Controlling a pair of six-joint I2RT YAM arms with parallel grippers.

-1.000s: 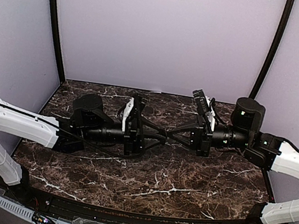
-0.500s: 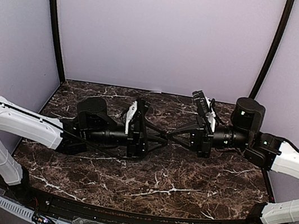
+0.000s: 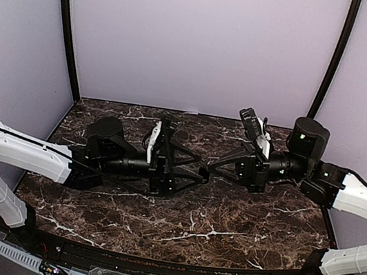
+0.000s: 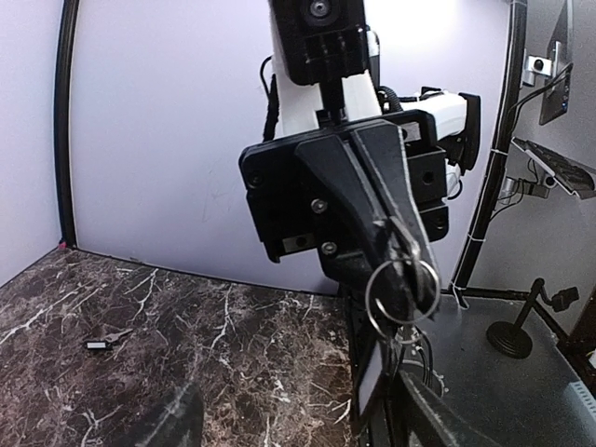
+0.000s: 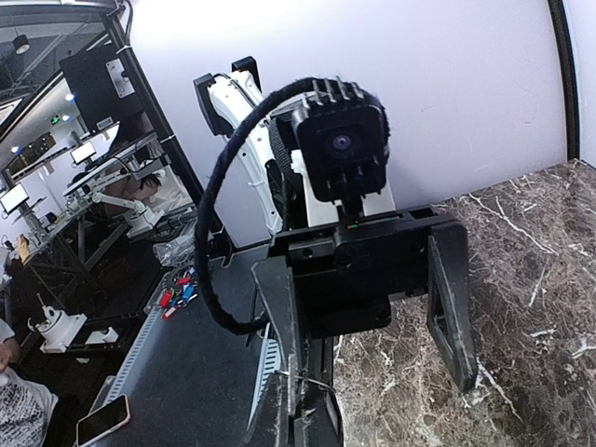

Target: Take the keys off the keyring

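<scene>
Two robot arms are meeting over a marble table [image 3: 226, 221].
The right gripper [image 4: 407, 284] is pinching the keyring [image 4: 396, 298], a dangling key [image 4: 370, 377] beneath it; the left gripper [image 5: 372, 368] is gaping wide, empty; a loose key [image 4: 105, 343] is lying on the marble.

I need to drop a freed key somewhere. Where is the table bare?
The table is bare along its front strip, between both arms and the near edge, and in the back left corner behind the left arm. The middle is crowded: left gripper and right gripper meet there at the keyring.
</scene>
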